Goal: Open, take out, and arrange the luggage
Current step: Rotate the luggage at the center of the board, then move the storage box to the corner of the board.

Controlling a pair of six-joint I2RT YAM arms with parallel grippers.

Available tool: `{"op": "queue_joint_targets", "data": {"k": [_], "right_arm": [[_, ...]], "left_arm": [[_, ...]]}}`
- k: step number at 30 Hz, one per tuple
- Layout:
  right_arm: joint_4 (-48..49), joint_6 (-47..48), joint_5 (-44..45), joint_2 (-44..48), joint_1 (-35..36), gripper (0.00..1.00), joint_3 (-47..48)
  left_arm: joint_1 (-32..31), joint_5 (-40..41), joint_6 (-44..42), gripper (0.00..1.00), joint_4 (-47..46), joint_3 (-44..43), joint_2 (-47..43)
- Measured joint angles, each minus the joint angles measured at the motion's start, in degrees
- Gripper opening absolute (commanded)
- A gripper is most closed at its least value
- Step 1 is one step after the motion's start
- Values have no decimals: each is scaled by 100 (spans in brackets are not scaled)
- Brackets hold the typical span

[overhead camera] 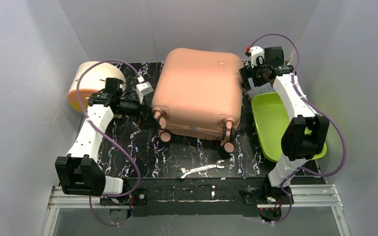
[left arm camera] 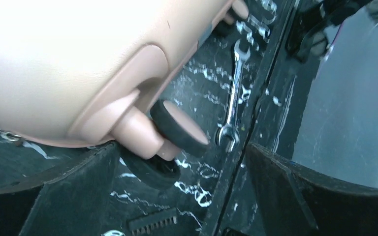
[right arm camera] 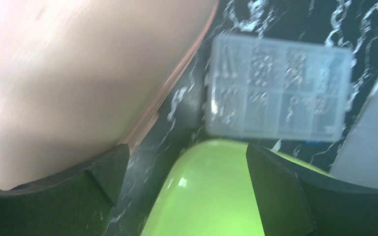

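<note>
Luggage (overhead camera: 197, 96) lies flat and closed at the centre of the black marbled table (overhead camera: 152, 157). Its long axis runs near to far, slightly skewed. The wheels (left arm camera: 179, 128) point at the near edge, the top end at the far wall.

Left arm reaches forward. The left gripper (left arm camera: 183, 162) is raised by the near-left wheel corner, fingers wide apart, holding nothing.

Right arm stretches to the far right. The right gripper (right arm camera: 187, 152) is spread, empty, over the lime-green tray (right arm camera: 202, 196) and a clear compartment box (right arm camera: 278, 88).
</note>
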State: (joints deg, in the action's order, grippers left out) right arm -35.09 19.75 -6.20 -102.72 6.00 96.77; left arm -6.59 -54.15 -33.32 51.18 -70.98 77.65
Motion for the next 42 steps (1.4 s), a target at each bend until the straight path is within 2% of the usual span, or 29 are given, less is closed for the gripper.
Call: {"op": "queue_joint_targets", "data": {"k": [6, 11, 20, 26, 33, 39, 42], "right_arm": [[50, 345, -518, 1362, 76, 100, -1495], [184, 603, -793, 2306, 149, 100, -2402], [413, 728, -1049, 2798, 125, 100, -3410], [514, 673, -1405, 2798, -87, 100, -3517], [660, 586, -1740, 2800, -310, 100, -3600], [682, 557, -1921, 2800, -483, 100, -3744], [686, 544, -1976, 2800, -520, 100, -3755]], "left_arm": [[1207, -1281, -804, 98, -262, 203, -251], [1700, -2000, -1600, 97, -474, 315, -50], [1735, -2330, -3451, 79, -260, 310, 859], [1735, -2210, -4555, 64, 214, 240, 1545], [1657, -2017, -5805, 57, 940, -81, 2227], [1451, -1814, -6465, 53, 1318, -297, 2603], [1370, -1690, -6655, 46, 1403, -299, 2638]]}}
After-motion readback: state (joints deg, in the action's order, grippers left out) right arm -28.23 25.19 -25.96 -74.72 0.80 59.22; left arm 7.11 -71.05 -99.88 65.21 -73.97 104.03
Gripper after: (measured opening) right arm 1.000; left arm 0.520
